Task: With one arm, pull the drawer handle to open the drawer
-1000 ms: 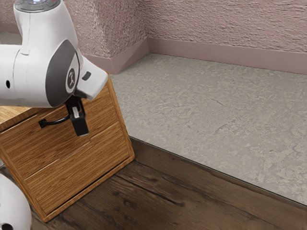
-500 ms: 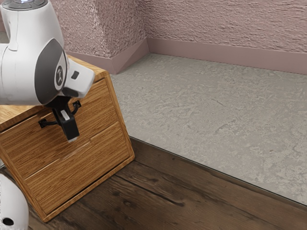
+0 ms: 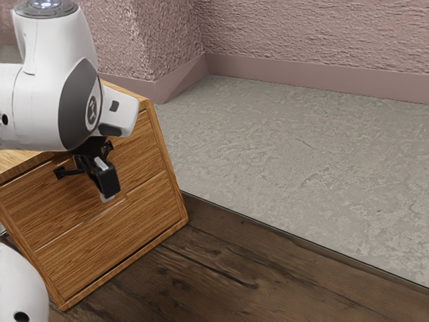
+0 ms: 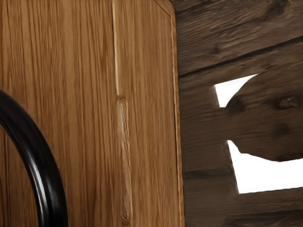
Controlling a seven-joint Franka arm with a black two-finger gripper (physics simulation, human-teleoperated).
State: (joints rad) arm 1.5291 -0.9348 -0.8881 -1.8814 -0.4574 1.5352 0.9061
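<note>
Black and glossy, the curved bar handle (image 3: 67, 171) sits on the upper drawer front (image 3: 137, 153) of a warm oak-coloured wooden cabinet (image 3: 124, 92), which occupies the lower left of the exterior view. The black two-finger gripper (image 3: 104, 181) hangs right at this handle, covering its middle. From this angle I cannot tell whether the gripper is open or closed. The handle's left end juts out from behind the gripper toward the left edge of the frame. The upper drawer front looks level with the lower drawer front (image 3: 114, 248) beneath it, a thin pale seam running between them.

In the wrist view the same black handle (image 4: 35, 161) arcs close to the camera across the grain of the drawer front (image 4: 85, 94). A seam (image 4: 120, 142) runs along the wood beside it. Beyond the cabinet's edge lie dark brown floor planks (image 4: 227, 47) with two white patches (image 4: 265, 175) whose nature I cannot make out.

The bulky white arm (image 3: 53, 100) with its grey joint cover fills the upper left of the exterior view, above the cabinet. A rounded white robot part (image 3: 17, 288) shows in the bottom left corner. The cabinet stands on a dark wooden plank floor (image 3: 234, 282) along the lower frame. A grey stone-textured surface (image 3: 301, 154) spreads across the centre and right, bordered at the top by a mauve skirting (image 3: 322, 77) and a rough pink wall (image 3: 301, 30).
</note>
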